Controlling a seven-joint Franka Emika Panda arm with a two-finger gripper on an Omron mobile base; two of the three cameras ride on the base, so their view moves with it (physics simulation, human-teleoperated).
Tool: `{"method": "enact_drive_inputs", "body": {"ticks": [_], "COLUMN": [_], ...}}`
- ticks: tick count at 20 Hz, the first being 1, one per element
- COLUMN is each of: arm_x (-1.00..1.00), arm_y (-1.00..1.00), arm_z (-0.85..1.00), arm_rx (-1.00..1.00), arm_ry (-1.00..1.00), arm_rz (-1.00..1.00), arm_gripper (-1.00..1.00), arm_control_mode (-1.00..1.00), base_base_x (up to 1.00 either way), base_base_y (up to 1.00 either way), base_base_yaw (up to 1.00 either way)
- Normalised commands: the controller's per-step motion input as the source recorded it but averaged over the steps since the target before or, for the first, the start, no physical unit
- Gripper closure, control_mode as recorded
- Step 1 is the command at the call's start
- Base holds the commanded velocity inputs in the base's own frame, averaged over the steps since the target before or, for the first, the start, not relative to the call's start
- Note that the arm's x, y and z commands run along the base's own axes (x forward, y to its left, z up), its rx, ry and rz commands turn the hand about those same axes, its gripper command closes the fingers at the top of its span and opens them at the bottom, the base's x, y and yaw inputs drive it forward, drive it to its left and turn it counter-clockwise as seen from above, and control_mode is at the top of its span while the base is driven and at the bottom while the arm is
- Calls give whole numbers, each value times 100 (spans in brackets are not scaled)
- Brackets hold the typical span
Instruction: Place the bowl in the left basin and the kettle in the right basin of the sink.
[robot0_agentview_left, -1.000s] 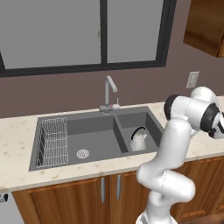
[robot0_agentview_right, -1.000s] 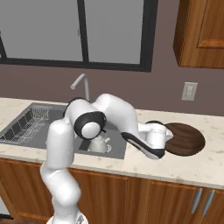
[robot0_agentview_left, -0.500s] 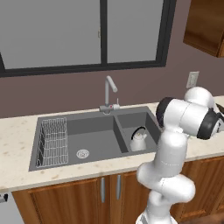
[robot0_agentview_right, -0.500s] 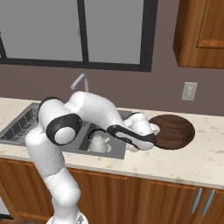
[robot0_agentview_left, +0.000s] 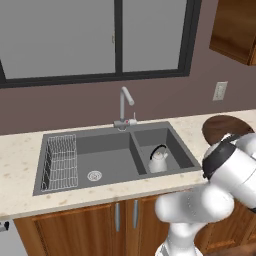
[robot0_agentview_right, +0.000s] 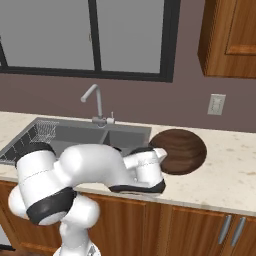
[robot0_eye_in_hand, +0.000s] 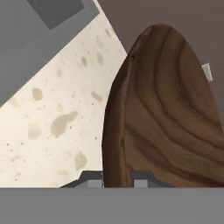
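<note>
The dark-brown wooden bowl (robot0_eye_in_hand: 162, 113) has its rim pinched between my two finger tips, so my gripper (robot0_eye_in_hand: 117, 179) is shut on it. From the right base view the bowl (robot0_agentview_right: 184, 150) hangs tilted over the counter just right of the sink, with my hand (robot0_agentview_right: 150, 167) at its left edge. My arm partly covers the bowl (robot0_agentview_left: 225, 127) in the left base view. Upright in the smaller right basin (robot0_agentview_left: 175, 145) stands the white kettle (robot0_agentview_left: 158, 161). The wider left basin (robot0_agentview_left: 107, 160) holds a wire rack (robot0_agentview_left: 60, 162) and a round drain.
A slim silver faucet (robot0_agentview_left: 125, 105) rises at the sink's back edge. Speckled beige counter (robot0_agentview_right: 225, 175) runs to the right of the bowl. A wall outlet (robot0_agentview_right: 216, 104) and an upper cabinet (robot0_agentview_right: 230, 35) sit above it.
The bowl has moved left toward the sink in my grip and tilted up. My arm has swung and folded lower in front of the counter. The kettle has stayed put.
</note>
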Motion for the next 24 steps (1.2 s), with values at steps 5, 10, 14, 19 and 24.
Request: {"method": "enact_drive_inputs", "body": {"ticks": [5,10,14,19,24], "arm_x": [0,0,9,4,4], "arm_y": [69,64,58,41,14], "arm_z": [68,73,88,100,100], "arm_rx": [0,0,0,0,9], "arm_ry": [3,19,30,25,14], "arm_rz": [12,18,15,13,13], "arm_gripper": [100,100,100,100,100], "arm_control_mode": [-100,-100,-100,-100,-100], "base_base_x": [0,0,0,0,0], "base_base_y": [0,0,0,0,0], "base_base_yaw": [0,0,0,0,0]}}
